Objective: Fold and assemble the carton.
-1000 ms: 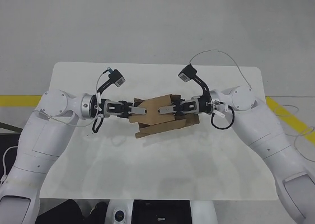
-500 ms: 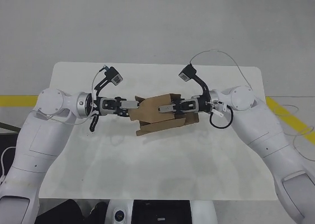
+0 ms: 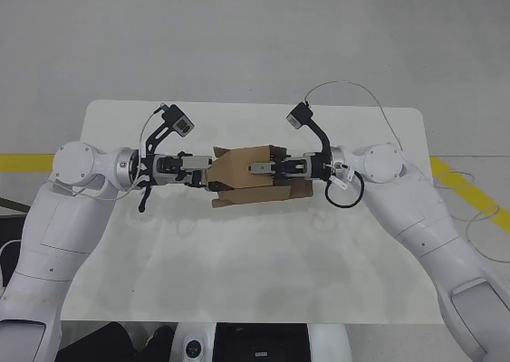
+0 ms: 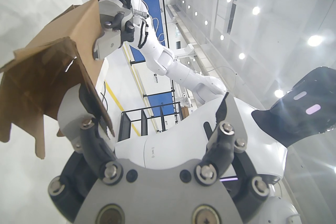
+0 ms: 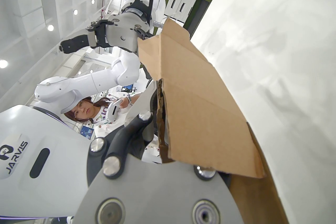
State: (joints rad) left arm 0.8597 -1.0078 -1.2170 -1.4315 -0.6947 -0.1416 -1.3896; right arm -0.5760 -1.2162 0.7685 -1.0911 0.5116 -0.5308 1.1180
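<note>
The carton (image 3: 247, 172) is partly raised out of the flat but far from assembled. It hangs between the two arms with the white surface (image 3: 255, 271) lying under it, and it is tilted, so I cannot tell whether its lower flap touches down. In the left wrist view its panels stand at an angle to each other around a hollow, which suggests the body is being opened into a sleeve. The end flaps hang loose and unfolded, and no end looks closed. The right gripper (image 3: 260, 167) lies along the carton's top from the robot's right. One finger (image 4: 106, 45) rests flat on the outer face of a panel, and the panel's edge runs in beside the finger nearest the right wrist camera. It seems to be pinching that panel, though the inner finger is hidden. The left gripper (image 3: 207, 172) is at the carton's opposite end with its fingers (image 4: 226, 114) spread wide. One is against a panel edge and the other is well apart from the cardboard, so it grips nothing. Judging from this, the opening of the body is underway. Squaring it, folding in the end flaps and tucking them shut are all left to do. The loose flaps may sag or catch as the sleeve is squared.
</note>
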